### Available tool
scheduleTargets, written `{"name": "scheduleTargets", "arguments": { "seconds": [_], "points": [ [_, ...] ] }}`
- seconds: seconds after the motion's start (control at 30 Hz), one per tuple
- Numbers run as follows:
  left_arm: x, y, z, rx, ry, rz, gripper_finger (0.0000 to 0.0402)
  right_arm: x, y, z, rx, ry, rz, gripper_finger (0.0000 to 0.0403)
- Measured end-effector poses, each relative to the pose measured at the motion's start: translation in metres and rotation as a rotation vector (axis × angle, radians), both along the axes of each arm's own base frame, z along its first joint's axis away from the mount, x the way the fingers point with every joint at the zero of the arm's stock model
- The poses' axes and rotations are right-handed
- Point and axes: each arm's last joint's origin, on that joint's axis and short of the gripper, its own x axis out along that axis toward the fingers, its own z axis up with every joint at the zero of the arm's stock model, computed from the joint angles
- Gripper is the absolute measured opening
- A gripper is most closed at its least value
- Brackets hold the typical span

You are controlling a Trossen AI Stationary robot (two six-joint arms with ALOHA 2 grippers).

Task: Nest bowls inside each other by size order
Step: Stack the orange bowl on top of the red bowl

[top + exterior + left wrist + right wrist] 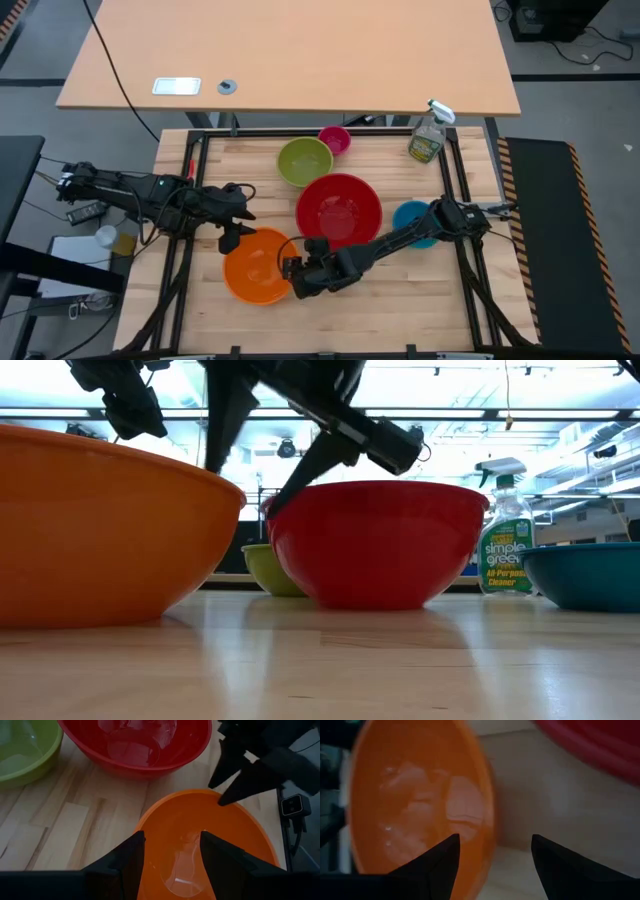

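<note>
Red bowl (339, 208) beside orange bowl (258, 266)

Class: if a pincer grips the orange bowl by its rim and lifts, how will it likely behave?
The orange bowl looks glossy, so it may slip in the right pincer. It seems thin plastic, probably light. Held by one edge, its rounded body would likely tilt.

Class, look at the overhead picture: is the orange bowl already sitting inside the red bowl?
No. The orange bowl rests on the table beside the red bowl, which is empty.

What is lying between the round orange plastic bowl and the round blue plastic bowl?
In the high view, the right arm's claw and forearm span most of it, from the orange bowl toward the blue bowl.
</note>
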Motion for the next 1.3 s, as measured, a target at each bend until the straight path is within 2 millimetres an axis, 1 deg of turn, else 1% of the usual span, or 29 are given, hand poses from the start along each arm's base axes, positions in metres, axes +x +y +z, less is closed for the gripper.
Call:
{"name": "scheduleTargets", "arguments": {
  "seconds": [0.1,0.27,0.47,0.63,0.8,1.0,1.13,1.23,1.3],
  "points": [
    [0.000,0.000,0.000,0.001,0.000,-0.001,0.0194,0.001,-0.004,-0.001,0.015,0.023,0.039,0.0252],
    [0.000,0.000,0.000,0.018,-0.002,-0.012,0.0194,-0.003,-0.003,-0.003,0.069,0.098,0.081,0.0252],
    [0.000,0.000,0.000,0.021,-0.002,-0.015,0.0194,-0.019,0.013,-0.007,0.118,0.217,0.121,0.0252],
    [0.000,0.000,0.000,0.024,-0.002,-0.018,0.0194,-0.026,0.029,-0.005,0.163,0.234,0.154,0.0252],
    [0.000,0.000,0.000,0.024,-0.002,-0.018,0.0194,-0.037,0.043,-0.002,0.204,0.283,0.154,0.0252],
    [0.000,0.000,0.000,0.024,-0.003,-0.017,0.0194,-0.045,0.054,-0.002,0.200,0.303,0.156,0.0249],
    [0.000,0.000,0.000,0.024,-0.003,-0.017,0.0194,-0.048,0.057,-0.003,0.203,0.326,0.191,0.0230],
    [0.000,0.000,0.000,0.024,-0.003,-0.017,0.0194,-0.049,0.058,-0.003,0.214,0.341,0.208,0.0199],
    [0.000,0.000,0.000,0.024,-0.003,-0.017,0.0194,-0.049,0.058,-0.003,0.213,0.342,0.208,0.0171]
  ]
}}
